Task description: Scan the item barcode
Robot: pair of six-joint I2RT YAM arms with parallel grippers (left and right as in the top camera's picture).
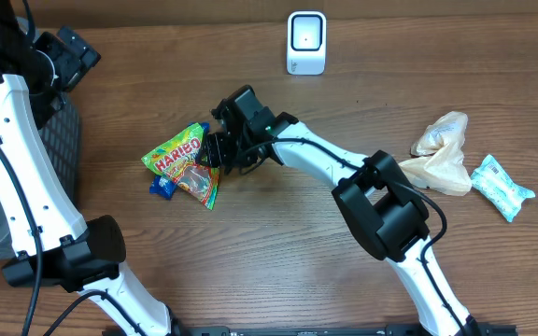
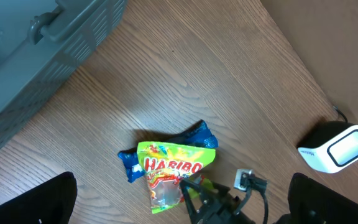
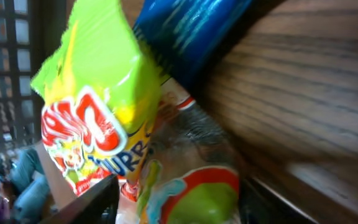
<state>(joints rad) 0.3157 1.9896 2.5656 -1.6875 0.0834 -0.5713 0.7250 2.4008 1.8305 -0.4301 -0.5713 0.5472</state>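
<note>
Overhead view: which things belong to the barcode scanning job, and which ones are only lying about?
For the job:
- Haribo bag
- white scanner, at the top of the view
- right claw, at the bag's edge

Lying about:
- blue packet, partly under the Haribo bag
- beige plastic bag
- teal packet beside it
- grey basket, far left
</note>
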